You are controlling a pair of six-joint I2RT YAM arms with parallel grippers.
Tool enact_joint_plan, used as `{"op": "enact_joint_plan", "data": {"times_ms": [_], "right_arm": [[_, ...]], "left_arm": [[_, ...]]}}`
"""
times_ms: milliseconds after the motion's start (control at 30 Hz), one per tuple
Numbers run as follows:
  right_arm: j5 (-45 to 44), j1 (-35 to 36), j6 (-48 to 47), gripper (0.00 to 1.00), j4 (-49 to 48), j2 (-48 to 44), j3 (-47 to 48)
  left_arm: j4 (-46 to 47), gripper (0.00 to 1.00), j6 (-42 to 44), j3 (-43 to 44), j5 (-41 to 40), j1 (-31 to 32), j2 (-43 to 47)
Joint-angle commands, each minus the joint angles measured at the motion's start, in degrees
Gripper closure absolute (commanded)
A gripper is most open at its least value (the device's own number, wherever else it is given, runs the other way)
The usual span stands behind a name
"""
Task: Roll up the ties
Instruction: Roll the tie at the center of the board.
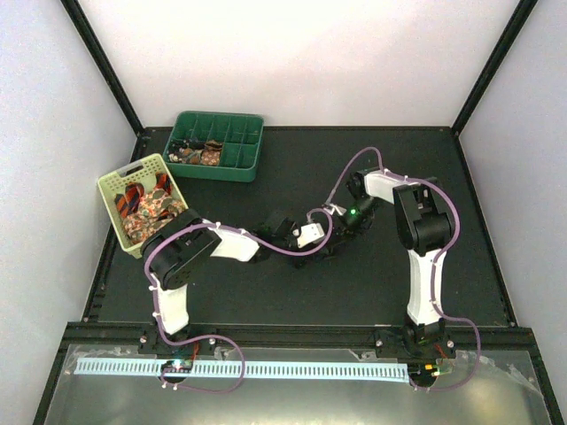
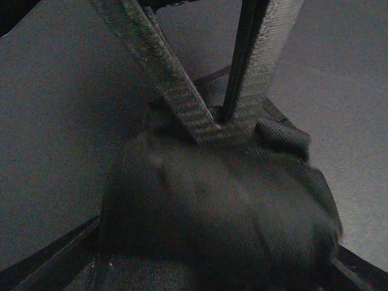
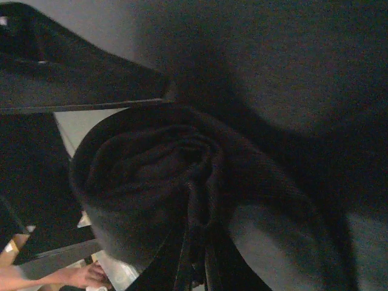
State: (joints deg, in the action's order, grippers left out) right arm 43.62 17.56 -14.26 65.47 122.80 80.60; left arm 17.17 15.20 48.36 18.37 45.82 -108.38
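- The dark tie (image 2: 212, 206) is rolled into a fat bundle. It sits on the table (image 1: 266, 292), near the middle, where the two arms meet.
- The right end effector (image 2: 223, 124) has its tips pressed together, pinching the cloth at the top of the roll.
- The left end effector (image 2: 215, 242) has its fingers wide apart, one on each side of the roll.
- More ties (image 1: 146, 208) lie piled in a pale basket (image 1: 120, 181) on the left.
- The green tray (image 1: 248, 168) at the back holds a few rolled ties (image 1: 199, 152).

Black table (image 1: 266, 305): green tray (image 1: 255, 149) far edge, pale basket (image 1: 133, 171) left, 1 dark tie (image 2: 212, 224) centre.
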Motion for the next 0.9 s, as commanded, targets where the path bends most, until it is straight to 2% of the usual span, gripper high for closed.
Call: {"op": "enact_joint_plan", "data": {"times_ms": [0,167,367,500,600,767,867], "right_arm": [[-11.8,-0.5,-0.1,0.98,-3.2,1.0,-2.2],[-14.1,-0.4,-0.1,0.98,-3.9,0.8,-3.0],[-13.5,-0.3,0.5,0.98,-5.2,1.0,-3.7],[-12.4,0.6,0.7,0.98,-6.2,1.9,-3.2],[-11.7,1.8,0.6,0.98,-7.0,2.7,-2.0],[-10.8,2.4,1.0,0.98,-6.9,4.4,0.7],[-11.1,1.8,0.4,0.96,-6.1,3.7,2.1]], "left_arm": [[-1.2,0.21,-1.2,0.3,1.6,-0.1,3.0],[4.0,0.16,-1.6,0.0,6.3,0.1,3.4],[10.0,0.16,-1.2,1.1,9.8,0.2,-1.3],[8.9,0.19,-1.5,4.1,8.4,0.2,-4.3],[6.3,0.27,-0.7,5.0,7.5,0.1,-4.7],[1.7,0.49,1.2,2.8,5.3,0.2,-3.2],[-0.6,0.56,1.8,0.6,3.2,0.4,-2.1]]}}
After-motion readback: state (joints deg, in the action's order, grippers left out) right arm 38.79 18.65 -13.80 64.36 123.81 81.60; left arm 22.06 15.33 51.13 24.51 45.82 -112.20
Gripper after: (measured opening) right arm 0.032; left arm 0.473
